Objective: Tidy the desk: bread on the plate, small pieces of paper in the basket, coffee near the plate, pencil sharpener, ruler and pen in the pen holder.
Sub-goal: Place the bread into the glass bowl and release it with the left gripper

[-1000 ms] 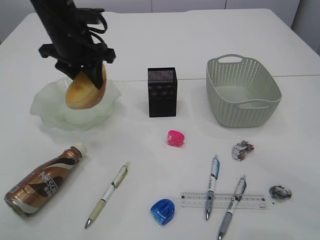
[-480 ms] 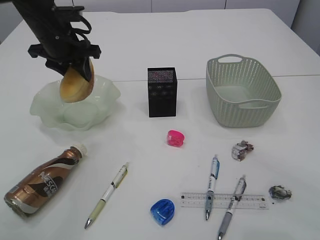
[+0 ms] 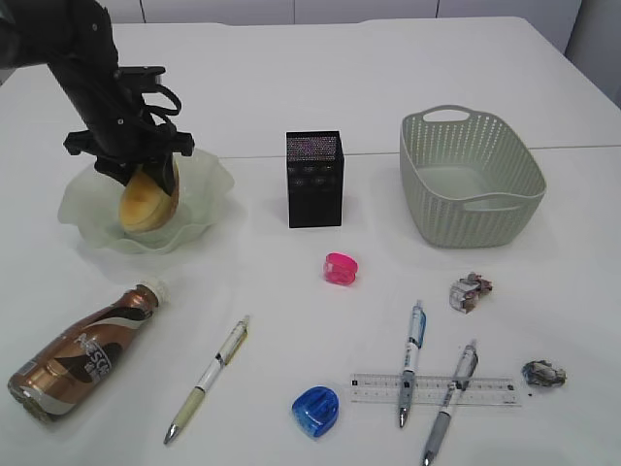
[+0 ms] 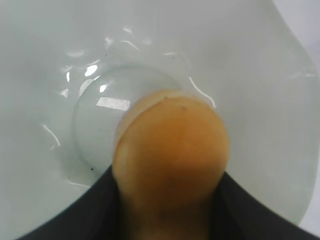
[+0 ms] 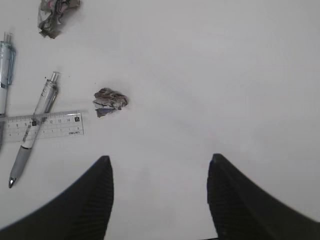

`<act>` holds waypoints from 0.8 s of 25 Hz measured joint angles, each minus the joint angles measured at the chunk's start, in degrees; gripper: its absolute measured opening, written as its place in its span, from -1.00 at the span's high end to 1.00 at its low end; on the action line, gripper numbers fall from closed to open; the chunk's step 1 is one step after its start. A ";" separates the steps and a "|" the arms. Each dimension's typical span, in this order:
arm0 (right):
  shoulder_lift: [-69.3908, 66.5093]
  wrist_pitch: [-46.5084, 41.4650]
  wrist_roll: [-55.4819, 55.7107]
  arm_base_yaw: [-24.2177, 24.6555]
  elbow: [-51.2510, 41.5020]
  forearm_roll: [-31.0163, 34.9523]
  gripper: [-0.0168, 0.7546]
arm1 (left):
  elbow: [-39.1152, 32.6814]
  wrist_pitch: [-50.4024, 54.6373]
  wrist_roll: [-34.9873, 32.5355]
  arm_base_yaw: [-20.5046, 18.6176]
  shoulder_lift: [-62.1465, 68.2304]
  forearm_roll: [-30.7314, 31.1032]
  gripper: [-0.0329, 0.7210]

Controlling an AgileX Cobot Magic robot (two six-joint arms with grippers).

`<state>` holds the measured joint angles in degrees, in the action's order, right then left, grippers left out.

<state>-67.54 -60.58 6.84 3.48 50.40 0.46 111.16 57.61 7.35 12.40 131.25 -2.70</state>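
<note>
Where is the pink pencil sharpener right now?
In the exterior view the pink pencil sharpener sits on the white desk near the middle, just in front of the black pen holder. Nothing touches it.

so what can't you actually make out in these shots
- Whether the bread already rests on the plate: exterior view, the left tool and arm cover its top; left wrist view, the bread hides its own underside.
- Left tool's fingers: left wrist view, only dark edges beside the bread, cut off by the bottom edge.
- Ruler markings: too small in both views, crossed by pens.
- Right tool: outside the exterior view.
</note>
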 joint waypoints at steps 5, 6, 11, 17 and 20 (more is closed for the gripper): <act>-0.09 0.10 0.00 0.00 0.00 0.00 -0.25 | 0.00 -1.30 0.61 -0.69 1.24 0.00 0.01; -0.09 0.10 0.00 0.00 0.00 0.00 -0.25 | 0.00 -1.41 0.84 -0.81 1.39 0.00 -0.03; -0.09 0.10 0.00 0.00 0.00 0.00 -0.25 | 0.00 -2.38 1.40 -1.03 1.51 0.23 -0.49; -0.09 0.10 0.11 0.00 0.00 0.00 -0.25 | 0.00 -2.63 1.53 -1.17 1.51 2.15 -0.74; -0.09 0.34 0.11 0.00 0.00 0.00 -0.25 | 0.00 -2.63 1.65 -1.23 1.51 2.70 -0.75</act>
<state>-67.63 -60.24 6.96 3.48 50.40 0.46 111.16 54.98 9.00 11.17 132.76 0.00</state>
